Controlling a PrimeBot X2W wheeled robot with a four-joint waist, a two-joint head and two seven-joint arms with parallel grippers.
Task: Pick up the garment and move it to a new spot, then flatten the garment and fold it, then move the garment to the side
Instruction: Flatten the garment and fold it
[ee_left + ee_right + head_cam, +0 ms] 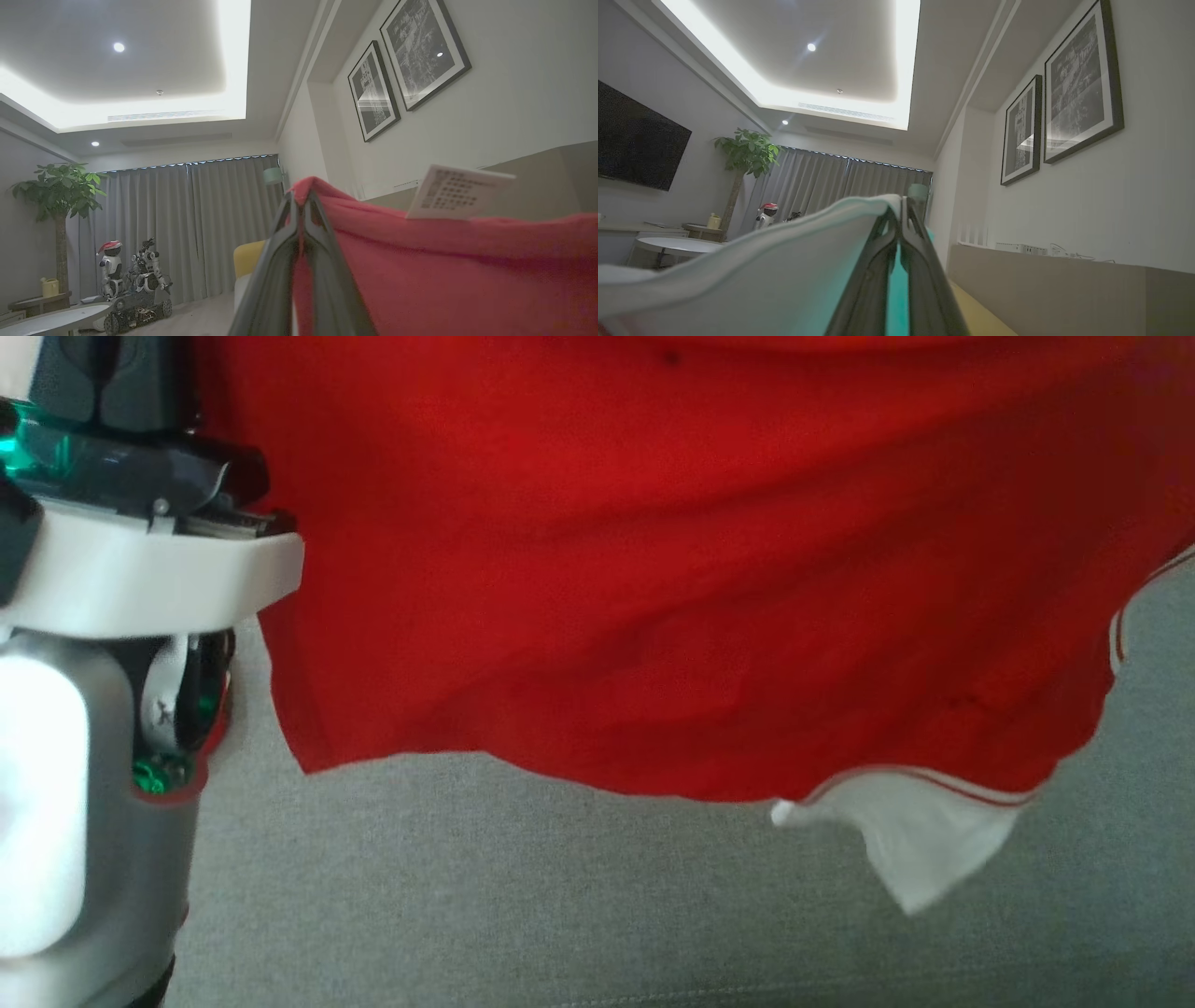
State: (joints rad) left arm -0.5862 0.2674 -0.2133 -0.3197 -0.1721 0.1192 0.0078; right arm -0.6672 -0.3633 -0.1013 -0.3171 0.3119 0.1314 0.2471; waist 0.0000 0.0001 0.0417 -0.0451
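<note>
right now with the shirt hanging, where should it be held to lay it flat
By its top edge, at two points far apart, coming up from the robot's side. The left hand pinches a red edge near the tag, the right hand a white edge. The shirt hangs between them as a wide sheet, hem free above the grey surface, so it should probably drape flat.

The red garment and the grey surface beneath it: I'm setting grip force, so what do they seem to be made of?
The red garment: thin, soft cloth, probably a knit, with a matte finish; it hangs in loose folds, with a white trim. The grey surface: looks like woven upholstery fabric, matte, with a fine flecked weave.
</note>
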